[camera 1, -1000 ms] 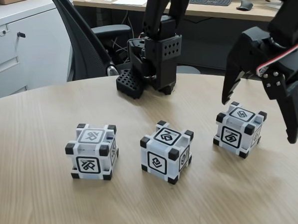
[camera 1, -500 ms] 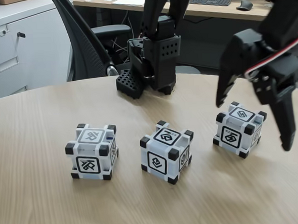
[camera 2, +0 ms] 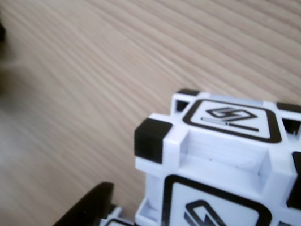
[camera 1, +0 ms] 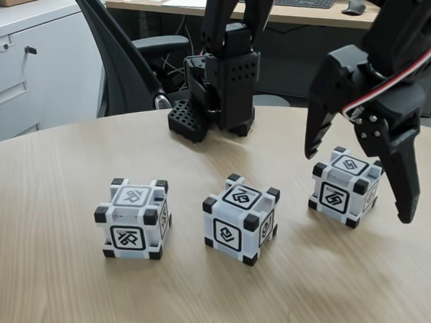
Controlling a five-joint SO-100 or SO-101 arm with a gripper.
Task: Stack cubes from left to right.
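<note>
Three cubes sit in a row across the lower-middle of the fixed view, none stacked yet: left cube (camera 1: 132, 221), middle cube (camera 1: 241, 218), right cube (camera 1: 346, 186), all on the wood table (camera 1: 56, 300). Black gripper (camera 1: 358, 186) hangs at centre-right w/ jaws spread wide, holding nothing; its tips straddle the right cube, one behind, one nearer the camera. Judged step: approach for first pick. Next move calls for lowering, then closing on the cube's sides. Farther back, arm base (camera 1: 223, 96) upper centre (office chair behind). The other view shows that cube (camera 2: 224, 188) close-up, lower right.
</note>
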